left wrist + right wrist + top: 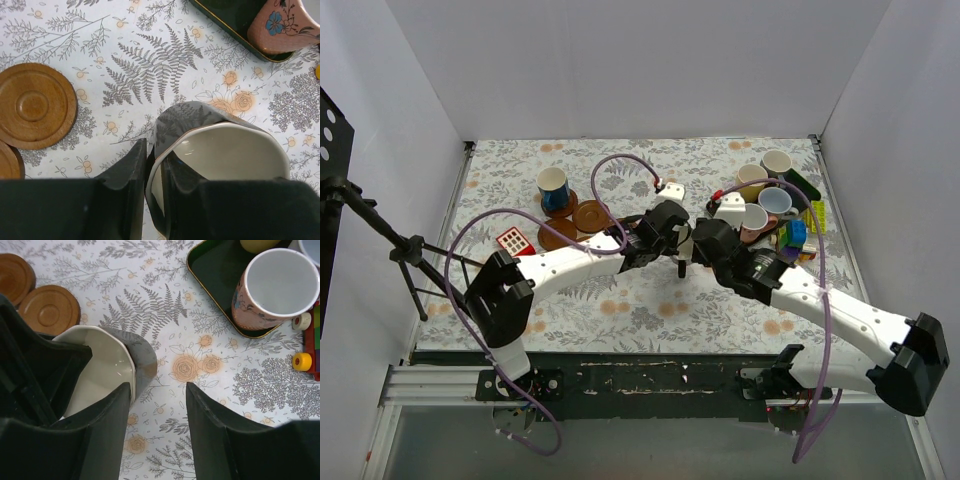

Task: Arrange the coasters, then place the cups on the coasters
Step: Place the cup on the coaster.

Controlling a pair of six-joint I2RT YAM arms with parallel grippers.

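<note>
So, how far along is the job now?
Done: one dark blue cup seems to stand on a coaster. In hand: the left gripper has its jaws shut on the rim of a grey cup; the right gripper is open beside it. Left: several bare coasters and four other cups at the right wait.

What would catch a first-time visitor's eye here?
At the centre, the left end effector pinches the rim of a grey cup, with the right end effector open beside it. At the left rear, a dark blue cup stands on one of the coasters; more cups crowd the right rear.
</note>
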